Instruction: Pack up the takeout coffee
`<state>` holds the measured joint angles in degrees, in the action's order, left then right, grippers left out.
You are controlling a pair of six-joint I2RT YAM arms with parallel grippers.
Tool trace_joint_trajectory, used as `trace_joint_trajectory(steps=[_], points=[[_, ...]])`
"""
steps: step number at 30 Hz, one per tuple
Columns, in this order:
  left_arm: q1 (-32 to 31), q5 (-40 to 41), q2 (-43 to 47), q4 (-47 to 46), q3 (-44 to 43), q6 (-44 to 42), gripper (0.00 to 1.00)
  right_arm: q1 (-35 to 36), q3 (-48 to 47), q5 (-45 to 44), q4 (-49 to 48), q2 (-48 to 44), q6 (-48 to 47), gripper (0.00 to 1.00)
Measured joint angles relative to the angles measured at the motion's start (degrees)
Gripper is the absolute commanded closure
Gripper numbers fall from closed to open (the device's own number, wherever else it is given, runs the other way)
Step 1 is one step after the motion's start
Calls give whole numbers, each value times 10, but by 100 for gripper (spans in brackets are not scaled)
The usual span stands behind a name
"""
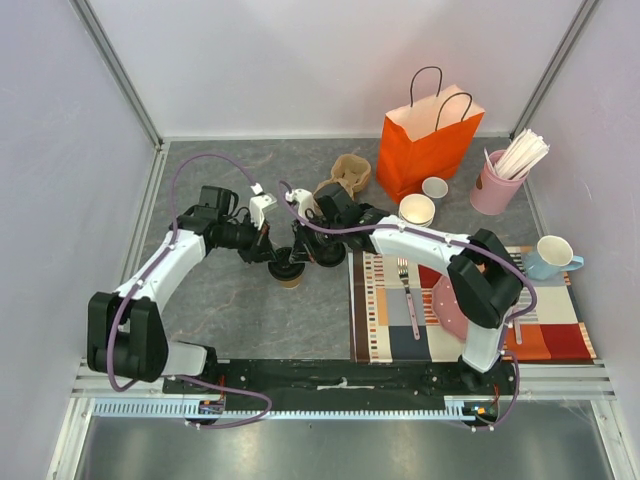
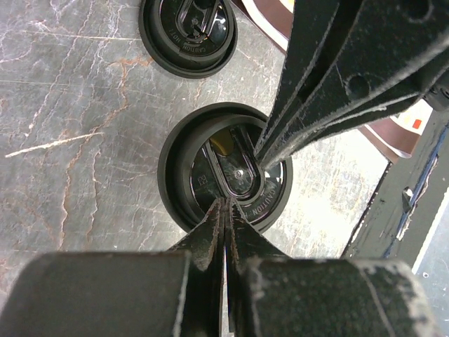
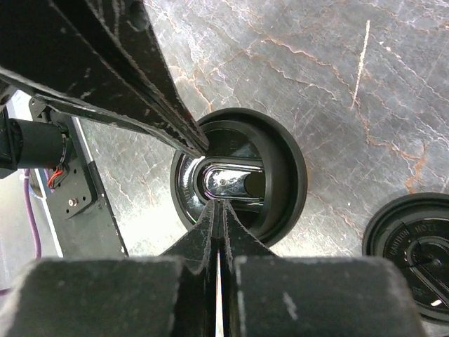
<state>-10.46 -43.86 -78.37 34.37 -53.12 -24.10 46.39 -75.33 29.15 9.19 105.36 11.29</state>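
Left pincer [image 2: 224,207]: clenched, fingers pressed together with nothing between them, tips down on the near edge of the lid's centre. Right pincer [image 3: 219,207]: also clenched and empty, tips on the same lid from the opposite side. Neither one grips the cup; both look to be pressing on it from above.

Coffee cup [image 1: 291,276]: upright on the bare table [image 1: 230,320], mid-depth, a little left of centre, directly under both sets of tips. Its black lid [image 2: 184,165] sits level all round the rim in both wrist views, so capping looks done or nearly done.

Loose lid [image 2: 184,31]: flat on the table just beside the cup, not touching it. The overhead view shows it on the right side; the right arm partly covers that spot.

Right of the cup: striped placemat [image 1: 470,340] with a fork [image 1: 407,285] on it.

Farther back: paper cups [image 1: 417,210] and brown cardboard carrier [image 1: 350,175].

Far right: orange bag [image 1: 425,145], upright, mouth open, handles up, well apart from the cup.

Progress, by my reading: cup lidded, packing itself not begun. Left to do: unclench one pincer, take the cup by its sides, carry it far and right, lower it upright into the bag. Watch for tipping, and for squeezing the paper wall enough to pop the lid.
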Motion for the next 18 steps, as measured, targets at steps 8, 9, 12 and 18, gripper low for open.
trace_joint_trajectory(steps=[8,9,12,18], points=[[1,-5,17,50,-57,0,51,-3,-62,-2,50,-15,-8,55],[1,-10,17,57,-70,0,45,-4,-71,-1,54,-21,-8,50],[3,-20,17,78,-110,2,35,-17,-97,2,70,-47,-11,28],[18,-19,10,101,-183,24,34,-117,-172,-77,111,-110,-47,13]])
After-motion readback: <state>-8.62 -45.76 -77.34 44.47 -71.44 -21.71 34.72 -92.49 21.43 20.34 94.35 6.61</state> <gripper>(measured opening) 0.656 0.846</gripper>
